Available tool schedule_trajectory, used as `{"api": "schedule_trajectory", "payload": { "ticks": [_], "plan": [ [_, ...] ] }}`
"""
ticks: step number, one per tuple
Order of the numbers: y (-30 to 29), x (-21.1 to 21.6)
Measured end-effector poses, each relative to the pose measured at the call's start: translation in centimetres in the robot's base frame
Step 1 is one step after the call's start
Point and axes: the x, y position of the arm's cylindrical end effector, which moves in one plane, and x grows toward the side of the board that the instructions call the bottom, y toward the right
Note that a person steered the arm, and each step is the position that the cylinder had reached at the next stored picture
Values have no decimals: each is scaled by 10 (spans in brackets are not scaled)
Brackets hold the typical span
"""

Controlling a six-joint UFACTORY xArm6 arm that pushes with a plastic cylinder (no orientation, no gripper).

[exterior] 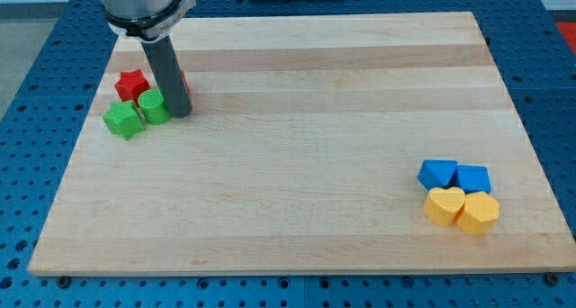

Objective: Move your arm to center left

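Note:
My dark rod comes down from the view's top left and its tip [180, 113] rests on the wooden board [297, 164]. The tip touches or nearly touches the right side of a green rounded block [154, 106]. A green star block [123, 120] lies just left of that one. A red star block [132, 85] sits above the green pair, to the left of the rod. A second red block [184, 77] is mostly hidden behind the rod; only a red edge shows at the rod's right side.
At the view's lower right a cluster of blocks lies near the board's right edge: a blue block [438, 174], a second blue block [473, 177], a yellow heart block [444, 205] and a yellow hexagon block [478, 212]. Blue perforated table surrounds the board.

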Motion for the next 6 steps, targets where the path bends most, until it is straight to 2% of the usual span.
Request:
{"api": "schedule_trajectory", "payload": {
  "ticks": [1, 2, 3, 4, 5, 6],
  "plan": [
    [3, 1],
    [25, 26],
    [21, 79],
    [-24, 115],
    [-88, 123],
    [-134, 104]
  ]
}}
